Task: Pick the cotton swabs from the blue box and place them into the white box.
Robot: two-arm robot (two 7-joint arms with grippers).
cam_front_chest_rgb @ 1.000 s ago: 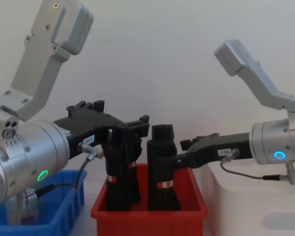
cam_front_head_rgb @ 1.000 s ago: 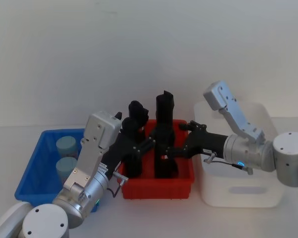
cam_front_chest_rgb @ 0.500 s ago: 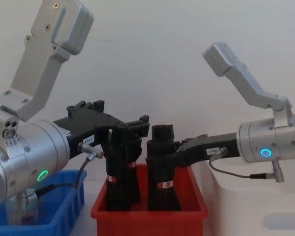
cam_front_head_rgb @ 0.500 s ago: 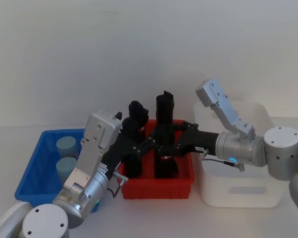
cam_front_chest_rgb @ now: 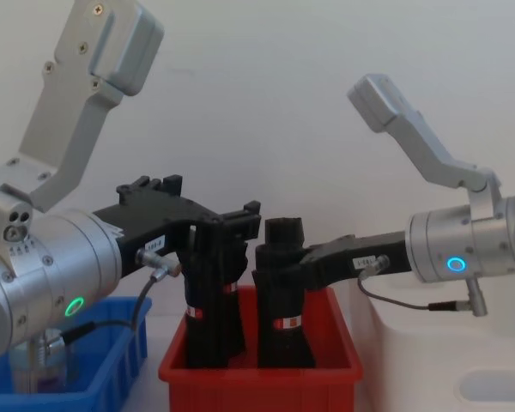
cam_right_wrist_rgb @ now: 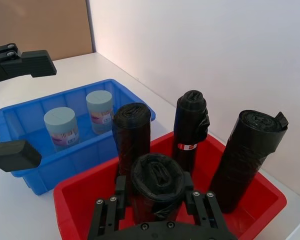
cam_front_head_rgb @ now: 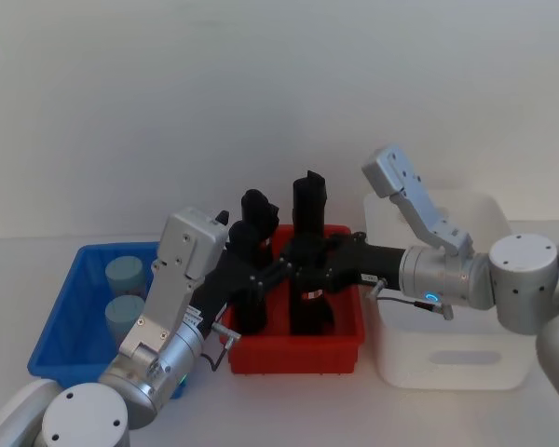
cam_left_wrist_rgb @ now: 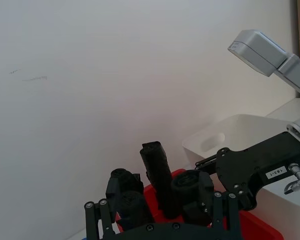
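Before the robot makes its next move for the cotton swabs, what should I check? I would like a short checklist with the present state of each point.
1. Are the cotton swabs ready to pick? Two tubs stand upright in the blue box. Ok.
2. Is the white box open on top to receive them? Ok.
3. Is the right gripper at the swabs? It is over the red bin, jaws open on either side of a black roll. Not ok.
4. Are the right jaws free of that roll? Cannot tell.
5. Is the left gripper out of the way? It hangs open over the red bin, between the right gripper and the blue box. Not ok.
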